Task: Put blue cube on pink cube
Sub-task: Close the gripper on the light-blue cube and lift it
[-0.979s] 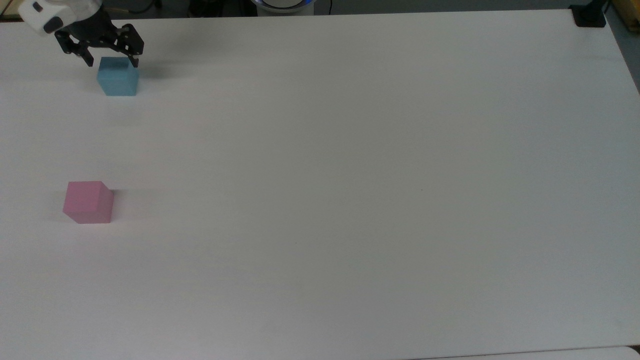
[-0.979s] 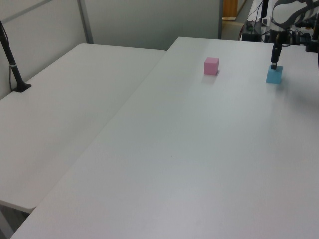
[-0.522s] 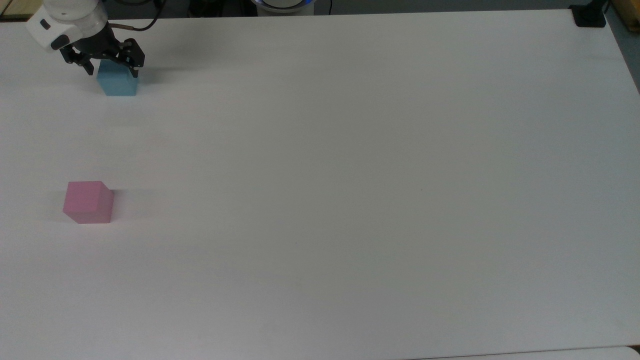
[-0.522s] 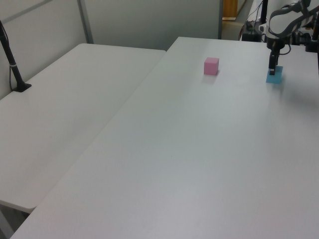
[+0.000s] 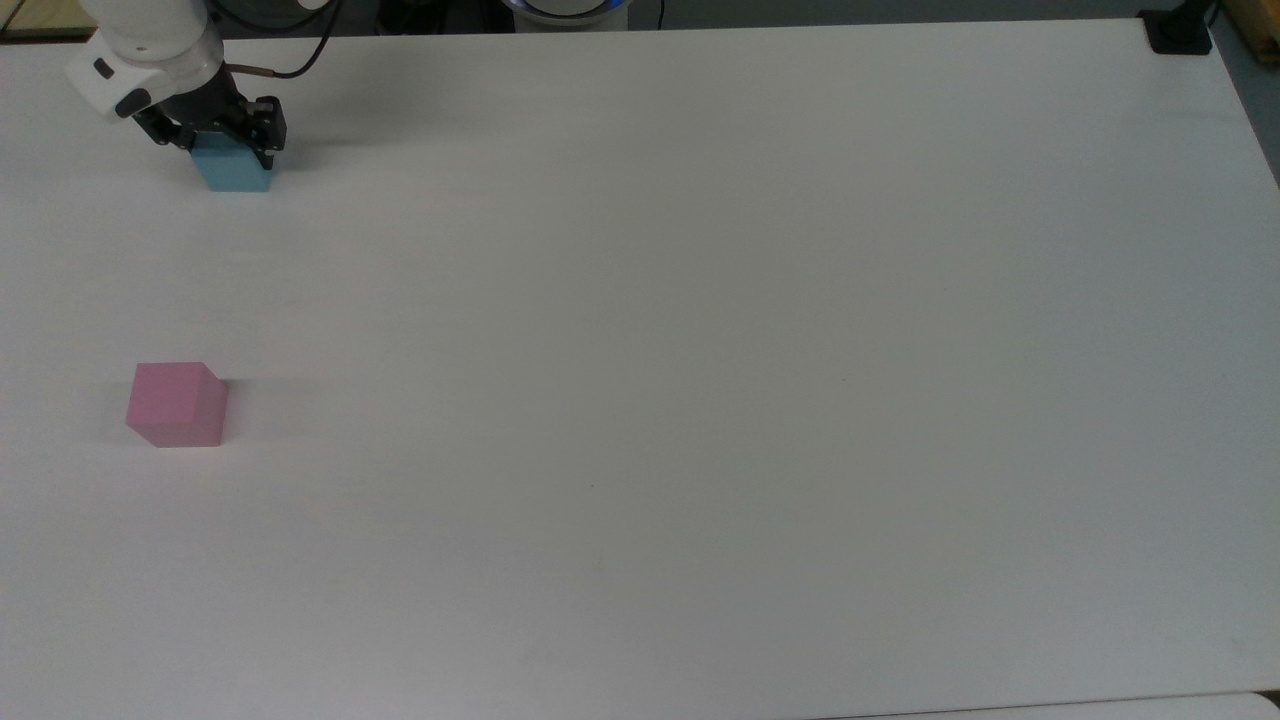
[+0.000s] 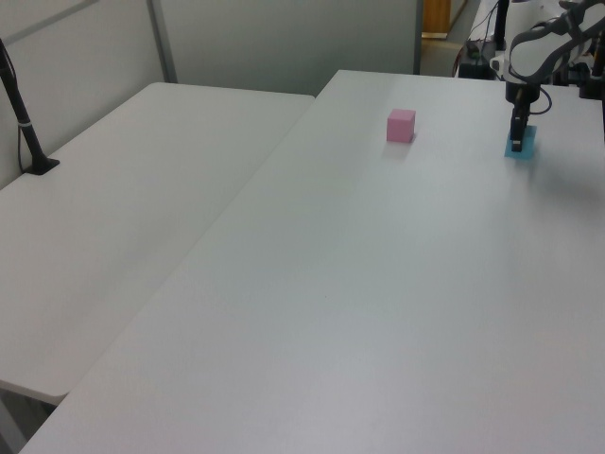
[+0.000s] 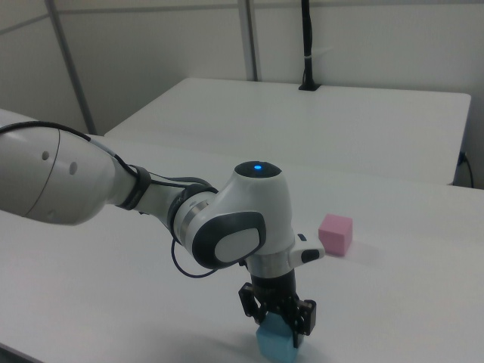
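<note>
In the top view the gripper [image 5: 228,146] sits at the far left near the table's [image 5: 700,350] back edge, lowered over the blue cube [image 5: 236,172], one dark finger on each side of the cube's upper part; the fingers look drawn in against the two flanks, though whether they already press on it I cannot tell. The cube rests on the table, so by my reading the step in hand is the grasp itself. To do it well, the fingers should meet two opposite flat faces squarely rather than a corner, low enough to hold below the top edge, and close fully before any lift, since a skewed pinch could twist the cube. Further toward the camera along the top view's left side, well apart from the gripper, the pink cube [image 5: 177,404] stands alone with its top face free. The lift ought to go straight up and clear that cube's height before travelling across, so the carried cube arrives level and aligned over the pink top.
</note>
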`<state>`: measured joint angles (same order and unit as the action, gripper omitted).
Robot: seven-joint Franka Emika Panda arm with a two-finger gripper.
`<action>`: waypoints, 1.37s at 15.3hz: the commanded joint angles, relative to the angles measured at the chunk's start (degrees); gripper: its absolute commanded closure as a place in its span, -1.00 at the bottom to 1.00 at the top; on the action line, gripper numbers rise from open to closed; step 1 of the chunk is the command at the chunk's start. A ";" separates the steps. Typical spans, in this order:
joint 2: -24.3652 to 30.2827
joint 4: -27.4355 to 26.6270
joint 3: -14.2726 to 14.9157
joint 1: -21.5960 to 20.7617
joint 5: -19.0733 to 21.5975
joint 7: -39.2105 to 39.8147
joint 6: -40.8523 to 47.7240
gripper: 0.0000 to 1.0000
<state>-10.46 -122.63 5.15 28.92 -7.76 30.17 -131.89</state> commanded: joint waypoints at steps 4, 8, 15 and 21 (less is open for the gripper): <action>3.33 0.27 0.30 -0.44 -1.12 -1.17 1.88 0.45; 7.03 10.19 0.21 -0.62 -0.77 -0.46 17.78 0.45; 7.83 31.74 -2.43 -1.06 5.03 0.42 42.67 0.38; 3.81 36.29 -3.92 -2.19 5.03 -0.46 43.03 0.38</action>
<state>-2.59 -91.47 1.73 28.14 -3.39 30.23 -90.10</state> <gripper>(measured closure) 0.357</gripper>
